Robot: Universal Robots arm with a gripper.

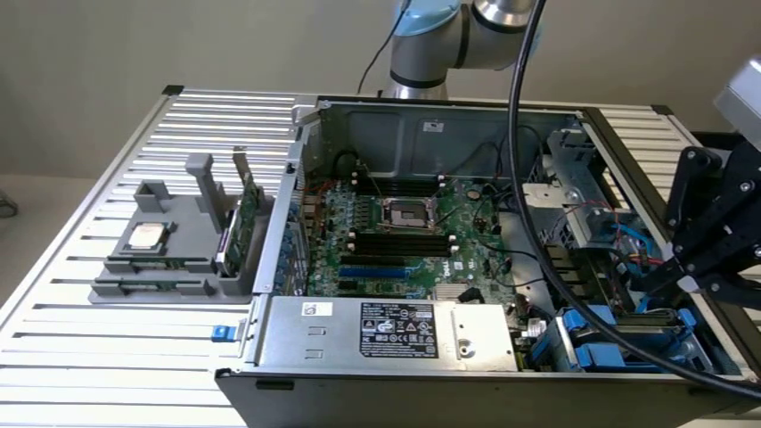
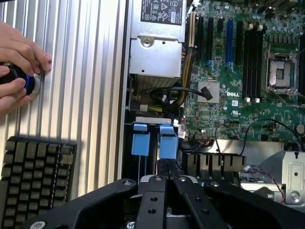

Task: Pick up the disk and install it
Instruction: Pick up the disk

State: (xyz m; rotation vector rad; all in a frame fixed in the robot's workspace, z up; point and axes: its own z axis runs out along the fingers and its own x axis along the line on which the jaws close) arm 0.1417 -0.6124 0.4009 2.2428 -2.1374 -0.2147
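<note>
Sitting pinched together — tips touching — the pincer (image 2: 165,164) ends just beside the blue-framed disk (image 2: 167,145).

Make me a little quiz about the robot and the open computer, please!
1. True or false: the fingers of the tool are spread wide apart.
2. Pick one: what lies on the grey holder beside the computer case?
A) a small silver chip
B) a banana
C) a cup
3. Answer in one word: what colour are the two plastic tabs just ahead of the tool in the wrist view?

Key: 1 false, the fingers are shut together; 2 A; 3 blue.
</note>
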